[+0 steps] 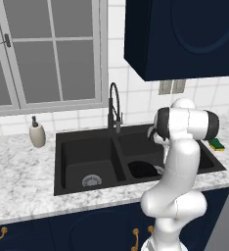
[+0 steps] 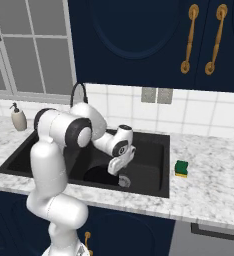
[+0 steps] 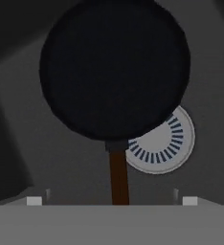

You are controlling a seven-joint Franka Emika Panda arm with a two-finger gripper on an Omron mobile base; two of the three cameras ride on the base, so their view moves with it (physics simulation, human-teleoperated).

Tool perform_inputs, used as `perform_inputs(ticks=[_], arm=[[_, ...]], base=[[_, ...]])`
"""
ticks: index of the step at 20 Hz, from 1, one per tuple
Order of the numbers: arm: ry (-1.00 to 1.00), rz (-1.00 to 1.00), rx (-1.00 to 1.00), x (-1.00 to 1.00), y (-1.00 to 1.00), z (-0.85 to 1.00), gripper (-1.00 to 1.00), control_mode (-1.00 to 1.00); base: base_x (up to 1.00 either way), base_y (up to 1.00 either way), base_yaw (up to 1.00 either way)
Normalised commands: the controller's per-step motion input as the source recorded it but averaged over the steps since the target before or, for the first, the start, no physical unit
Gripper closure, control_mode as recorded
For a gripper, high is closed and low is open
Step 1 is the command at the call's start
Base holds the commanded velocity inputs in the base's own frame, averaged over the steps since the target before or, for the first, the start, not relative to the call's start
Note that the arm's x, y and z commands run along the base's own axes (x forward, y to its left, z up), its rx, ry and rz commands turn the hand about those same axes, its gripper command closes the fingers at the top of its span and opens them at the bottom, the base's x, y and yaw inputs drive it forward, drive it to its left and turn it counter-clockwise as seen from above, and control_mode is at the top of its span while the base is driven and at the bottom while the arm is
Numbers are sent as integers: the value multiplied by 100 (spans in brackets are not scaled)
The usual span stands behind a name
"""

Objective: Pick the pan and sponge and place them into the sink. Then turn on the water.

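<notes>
Putting the round black pan [image 3: 114, 72] down in the right basin of the big black double sink [image 1: 67, 142] looks like the step now. The pan lies on the basin floor, partly over the silver drain [image 3: 164, 143]. The gripper [image 2: 120, 179] points down over the brown handle [image 3: 118, 177]; I cannot tell if it grips. Next, go for the little yellow and green sponge [image 2: 181, 168] on the marble counter [image 2: 214, 190], right of the sink.

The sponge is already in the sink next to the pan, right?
No. The sponge lies on the counter to the right of the sink, as the right base view shows. The pan is the one in the sink, partly covering the drain in the hand view.
</notes>
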Motion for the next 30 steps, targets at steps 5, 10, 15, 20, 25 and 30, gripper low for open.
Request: perform_inputs(ticks=[5,10,15,20,25,30], arm=[[9,-19,-11,0,-29,97,-100,-100],[2,-22,-5,0,-23,32,-100,-100],[-1,0,7,1,-11,-4,-100,-100],[-1,0,-1,-2,0,3,-100,-100],[3,-39,-7,0,-19,42,-100,-100],[13,-49,-10,2,-57,38,-100,-100]], base=[[0,0,0],[0,0,0],[0,0,0],[0,0,0],[0,0,0],[0,0,0]])
